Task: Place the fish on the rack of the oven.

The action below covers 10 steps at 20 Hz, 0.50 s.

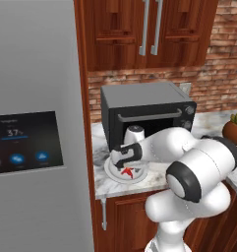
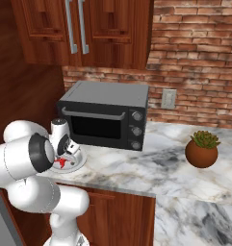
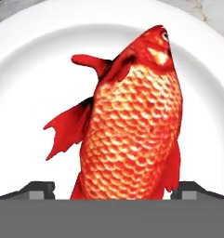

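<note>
Toaster oven [image 2: 105,116] behind white plate [image 3: 29,69] — potted plant [image 2: 202,149] well apart

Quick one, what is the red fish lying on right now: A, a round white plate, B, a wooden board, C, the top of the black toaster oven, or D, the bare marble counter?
A: in the hand view the fish lies on the round white plate, with the gripper right over it.

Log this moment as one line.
stage: grasp approach | gripper: open, straddling red-orange scaly fish | fish: on round white plate | oven rack: not reached
</note>
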### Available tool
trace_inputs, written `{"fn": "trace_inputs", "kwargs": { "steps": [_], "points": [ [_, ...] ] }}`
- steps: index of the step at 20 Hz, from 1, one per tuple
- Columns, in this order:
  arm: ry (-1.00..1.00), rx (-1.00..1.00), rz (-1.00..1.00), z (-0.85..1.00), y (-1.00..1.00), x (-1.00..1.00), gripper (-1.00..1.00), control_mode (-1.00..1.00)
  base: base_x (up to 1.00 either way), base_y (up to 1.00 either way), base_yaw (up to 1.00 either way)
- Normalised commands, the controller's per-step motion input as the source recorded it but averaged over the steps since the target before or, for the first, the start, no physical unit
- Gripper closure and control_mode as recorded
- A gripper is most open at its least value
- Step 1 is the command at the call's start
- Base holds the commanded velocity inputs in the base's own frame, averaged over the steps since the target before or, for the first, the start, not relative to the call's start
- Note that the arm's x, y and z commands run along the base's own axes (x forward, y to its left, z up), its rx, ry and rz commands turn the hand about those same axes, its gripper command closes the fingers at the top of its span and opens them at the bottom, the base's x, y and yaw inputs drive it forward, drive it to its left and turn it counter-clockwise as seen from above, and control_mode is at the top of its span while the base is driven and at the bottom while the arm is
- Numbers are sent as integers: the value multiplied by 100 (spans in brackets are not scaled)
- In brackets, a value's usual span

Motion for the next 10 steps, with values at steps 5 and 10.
{"fn": "trace_inputs", "kwargs": {
  "steps": [5,10],
  "points": [
    [1,0,0,-16,0,0,100,-100,0,0,0],
    [0,0,0,-1,0,0,100,-100,0,0,0]
  ]
}}
